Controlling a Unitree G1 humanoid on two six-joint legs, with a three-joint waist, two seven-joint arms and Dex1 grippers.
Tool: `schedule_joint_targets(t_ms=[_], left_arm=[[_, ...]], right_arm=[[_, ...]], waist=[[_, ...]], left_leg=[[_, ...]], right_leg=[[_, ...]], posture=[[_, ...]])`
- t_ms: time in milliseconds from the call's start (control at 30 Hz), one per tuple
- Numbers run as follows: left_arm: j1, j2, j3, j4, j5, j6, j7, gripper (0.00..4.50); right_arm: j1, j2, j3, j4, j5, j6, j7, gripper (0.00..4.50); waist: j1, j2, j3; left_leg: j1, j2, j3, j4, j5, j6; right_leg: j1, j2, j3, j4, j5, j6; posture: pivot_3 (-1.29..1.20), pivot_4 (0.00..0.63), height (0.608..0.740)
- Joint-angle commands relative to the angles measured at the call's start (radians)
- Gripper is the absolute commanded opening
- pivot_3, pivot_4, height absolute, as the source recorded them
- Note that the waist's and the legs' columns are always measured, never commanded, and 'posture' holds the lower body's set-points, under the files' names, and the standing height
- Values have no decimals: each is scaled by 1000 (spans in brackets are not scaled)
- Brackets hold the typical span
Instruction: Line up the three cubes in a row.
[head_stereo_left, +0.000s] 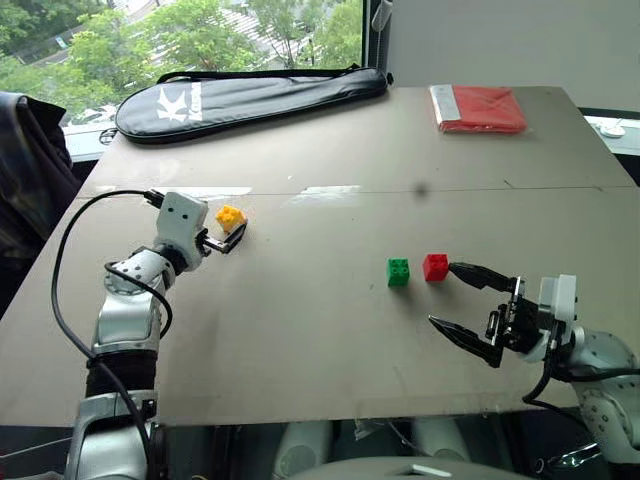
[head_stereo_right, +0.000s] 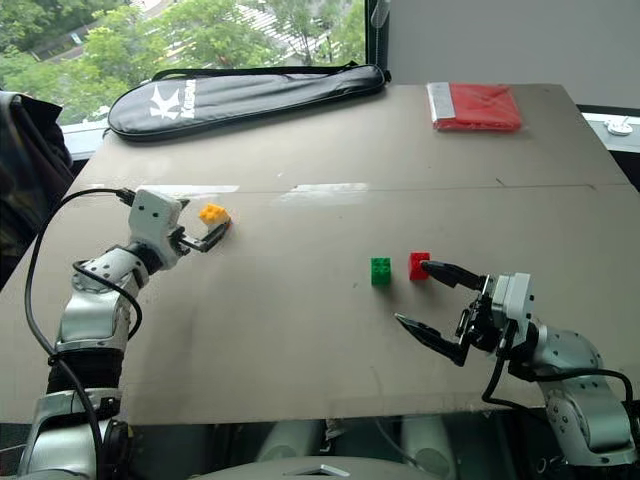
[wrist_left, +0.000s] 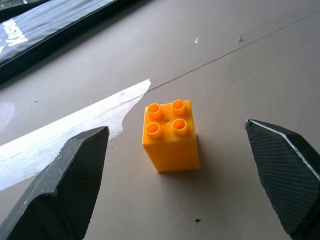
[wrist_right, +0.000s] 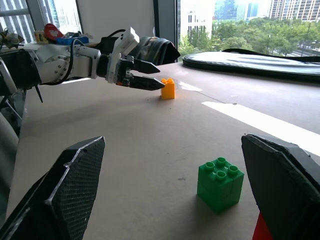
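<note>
A wide grey table (head_stereo_left: 300, 340) is seen carrying three toy bricks, with a long black zipped bag (head_stereo_left: 250, 100) laid along its far edge and a flat red packet (head_stereo_left: 478, 108) at the far right corner.

The left end effector (head_stereo_left: 232, 238) is held low over the table with its two black fingers spread wide; nothing is gripped. The yellow cube (head_stereo_left: 230, 216) is stood upright on the table between the fingertips, studs up and clear of both in the left wrist view, beside a pale glare streak.

The right end effector (head_stereo_left: 452, 294) is likewise held fully open and empty, with its fingers pointed toward the other two bricks. The red cube (head_stereo_left: 435, 267) is set just beside the tip of the farther finger; whether they touch cannot be told. The green cube (head_stereo_left: 398, 272) is placed just to the left of the red cube, a small gap between them. The yellow cube is found well apart from the green cube, far to its left and somewhat farther back.
</note>
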Motion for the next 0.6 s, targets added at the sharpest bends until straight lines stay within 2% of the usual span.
schedule_joint_targets(t_ms=[33,267,367,433,533,600], left_arm=[[-72,27,-46,152,29,-49,-43,4471],[-181,45,-98,447,56,-144,-88,4471],[-194,42,-104,492,48,-177,-119,3772],[-201,41,-106,509,46,-189,-126,2741],[-207,41,-114,524,46,-197,-134,1427],[-208,40,-117,526,41,-192,-142,1349]], right_arm=[[-5,8,-3,-40,4,1,-17,4500],[12,25,-5,-46,-54,-1,-102,4500],[24,36,3,-47,-66,-19,-105,4500],[31,42,4,-44,-71,-29,-104,4500],[37,47,5,-39,-75,-39,-100,4500],[39,48,5,-37,-75,-44,-98,4500]], waist=[[-1,0,0],[-5,0,0],[-6,0,0],[-7,0,0],[-9,0,-1],[-10,0,-1]], left_leg=[[0,0,0,0,0,0],[0,0,1,-1,0,0],[2,0,2,-1,0,0],[3,1,2,-1,0,0],[4,1,2,0,0,0],[5,2,2,0,0,0]], right_leg=[[0,0,0,0,0,0],[-1,1,1,1,0,0],[0,1,1,1,0,0],[0,1,1,2,0,0],[1,2,2,3,0,0],[1,2,2,4,0,0]], posture=[[0,150,701],[0,150,701],[0,150,701],[0,150,701],[0,150,701],[0,150,701]])
